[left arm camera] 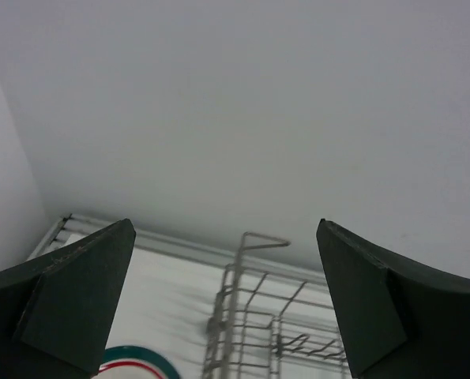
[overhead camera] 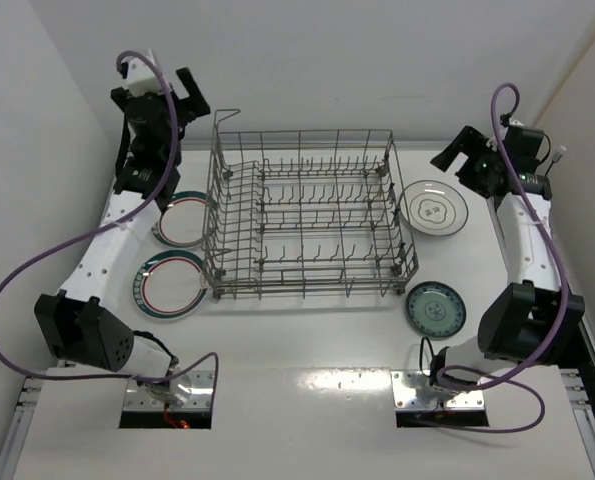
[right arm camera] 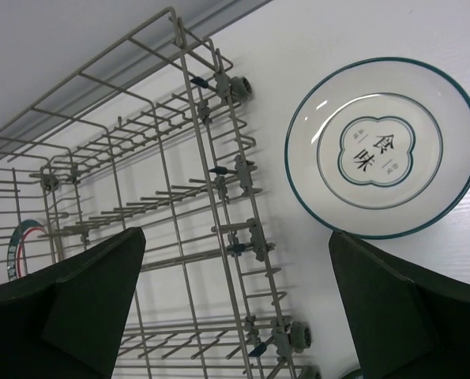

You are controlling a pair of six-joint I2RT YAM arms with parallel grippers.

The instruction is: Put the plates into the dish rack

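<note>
The grey wire dish rack (overhead camera: 304,132) stands empty in the middle of the table. Two white plates with red-and-green rim rings lie at its left, one farther (overhead camera: 184,222) and one nearer (overhead camera: 172,285). The white plate with the dark centre motif (overhead camera: 433,209) lies at its right, and the smaller teal patterned plate (overhead camera: 436,308) lies nearer. My left gripper (overhead camera: 192,95) is open and empty, raised above the rack's far left corner. My right gripper (overhead camera: 455,158) is open and empty, raised beyond the motif plate (right arm camera: 385,146).
The left wrist view shows the rack's corner (left arm camera: 233,300) and a ringed plate's rim (left arm camera: 140,367) below the open left gripper (left arm camera: 225,223). The right wrist view shows the rack's side (right arm camera: 236,85) below the right gripper (right arm camera: 236,232). White walls enclose the table.
</note>
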